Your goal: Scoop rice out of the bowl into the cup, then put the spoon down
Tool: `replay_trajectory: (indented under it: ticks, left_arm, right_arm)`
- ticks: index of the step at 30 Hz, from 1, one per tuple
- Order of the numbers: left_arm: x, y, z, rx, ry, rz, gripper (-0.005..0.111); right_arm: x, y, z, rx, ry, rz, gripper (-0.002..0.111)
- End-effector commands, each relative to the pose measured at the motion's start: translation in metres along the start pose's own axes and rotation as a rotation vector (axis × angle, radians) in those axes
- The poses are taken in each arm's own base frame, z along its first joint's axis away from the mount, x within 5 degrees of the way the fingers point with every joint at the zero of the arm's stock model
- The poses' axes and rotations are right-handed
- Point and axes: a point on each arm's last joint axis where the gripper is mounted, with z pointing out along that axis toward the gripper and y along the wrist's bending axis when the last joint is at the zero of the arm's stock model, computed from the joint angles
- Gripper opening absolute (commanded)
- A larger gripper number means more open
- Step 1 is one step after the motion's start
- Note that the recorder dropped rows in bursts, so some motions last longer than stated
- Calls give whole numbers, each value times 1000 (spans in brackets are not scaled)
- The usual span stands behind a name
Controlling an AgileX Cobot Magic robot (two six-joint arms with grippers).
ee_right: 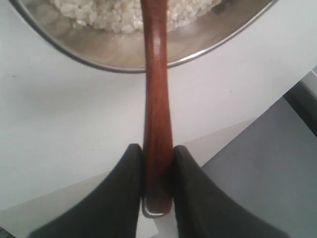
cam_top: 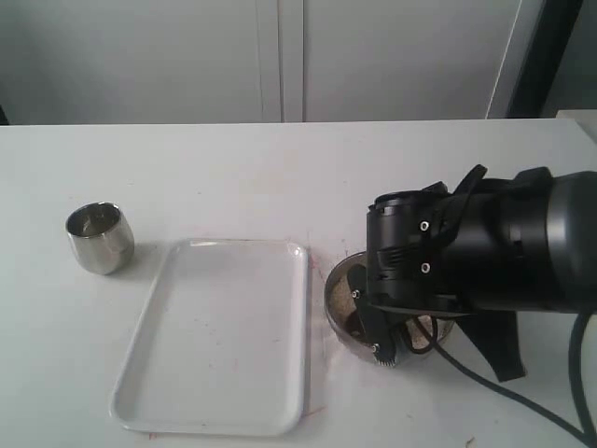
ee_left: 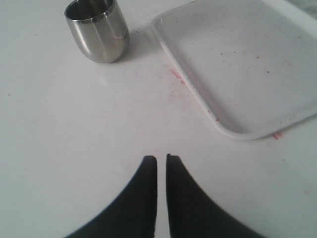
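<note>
The right claw grasps the spoon by its handle end; the shaft runs over the rim into the rice in the bowl, at the near right of the surface. Lift with the head level, since the cup stands well apart at the left, beyond the tray. The left claw is clenched and empty. Count: one spoon, one bowl, one cup, one tray, two claws.

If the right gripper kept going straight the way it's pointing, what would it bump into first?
Probably the near rim of the steel bowl. The right gripper is shut on the wooden spoon, whose handle runs straight to the bowl and the rice. Depth is unclear, so that's a guess.
</note>
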Motion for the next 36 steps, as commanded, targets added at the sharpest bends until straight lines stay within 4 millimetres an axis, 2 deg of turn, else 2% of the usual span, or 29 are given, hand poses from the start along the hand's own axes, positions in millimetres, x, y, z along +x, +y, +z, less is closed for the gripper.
replay_trajectory:
  ticks: [1, 13, 25, 30, 36]
  left_arm:
    - [2, -1, 0, 3, 4, -7, 14]
    - [2, -1, 0, 3, 4, -7, 14]
    - [2, -1, 0, 3, 4, -7, 14]
    - [2, -1, 0, 3, 4, -7, 14]
    - [2, -1, 0, 3, 4, -7, 14]
  right_arm:
    - [-2, 3, 0, -27, -15, 17, 0]
    - [-2, 8, 0, -76, -9, 217, 0]
    - [1, 8, -1, -76, 29, 289, 0]
    - [11, 4, 1, -89, -2, 397, 0]
    - [15, 5, -11, -126, -99, 500, 0]
